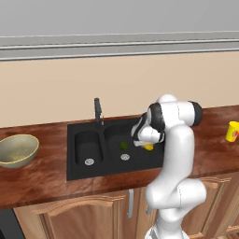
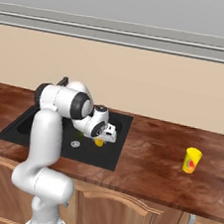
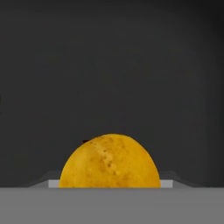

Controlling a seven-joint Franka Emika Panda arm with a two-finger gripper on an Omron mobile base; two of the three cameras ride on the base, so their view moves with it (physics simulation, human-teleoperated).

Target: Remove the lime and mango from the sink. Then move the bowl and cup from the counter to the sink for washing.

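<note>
My gripper (image 1: 147, 145) reaches down into the large basin of the black sink (image 1: 84, 135) and is shut on the yellow-orange mango (image 1: 149, 147). The mango (image 3: 110, 162) sits right at the hand, its lower part hidden, with dark basin behind it. In the right base view the mango (image 2: 98, 142) peeks out under the gripper (image 2: 101, 140). The dark green lime (image 1: 123, 145) lies on the basin floor to the left. On the counter (image 1: 42, 182), the olive-tan bowl (image 1: 17, 150) stands far left and the yellow cup (image 2: 192, 160) far right.
A dark faucet (image 1: 97, 111) rises behind the divider between the basins. Round silver drains (image 1: 125, 157) mark each basin floor. A beige wall backs the counter, and light wooden cabinets (image 2: 120, 215) run below. My white arm (image 1: 175, 154) stands before the sink's right side.
</note>
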